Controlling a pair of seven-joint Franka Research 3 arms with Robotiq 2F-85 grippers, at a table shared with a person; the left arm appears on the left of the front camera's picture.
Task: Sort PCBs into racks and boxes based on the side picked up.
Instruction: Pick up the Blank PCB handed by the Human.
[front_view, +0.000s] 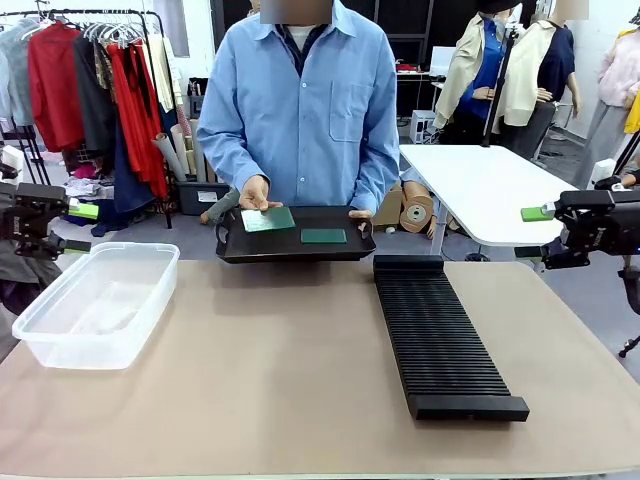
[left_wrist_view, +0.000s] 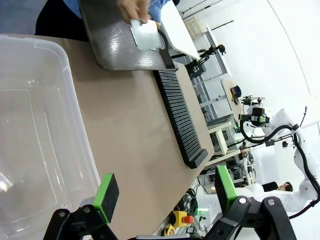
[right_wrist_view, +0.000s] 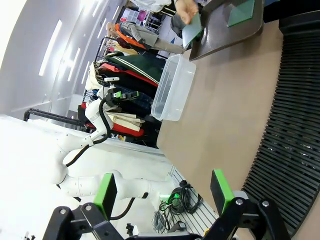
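Far left of the black tray (front_view: 290, 247), the left end effector (left_wrist_view: 165, 192) is spread wide near the clear tub (front_view: 80, 352). At the tray, a person's hand (front_view: 254, 193) touches a pale PCB (front_view: 270, 220), with a green PCB (front_view: 323, 236) just right. Right of the tray come the black rack (front_view: 440, 335) on the desk (front_view: 280, 370), then the right end effector (right_wrist_view: 164, 192), spread wide.

No text, brand, number or sign is legible. One white label (front_view: 207, 196) on a dark bin (front_view: 190, 205) at the back is too small to read. Markings on the PCBs (front_view: 323, 236) cannot be made out
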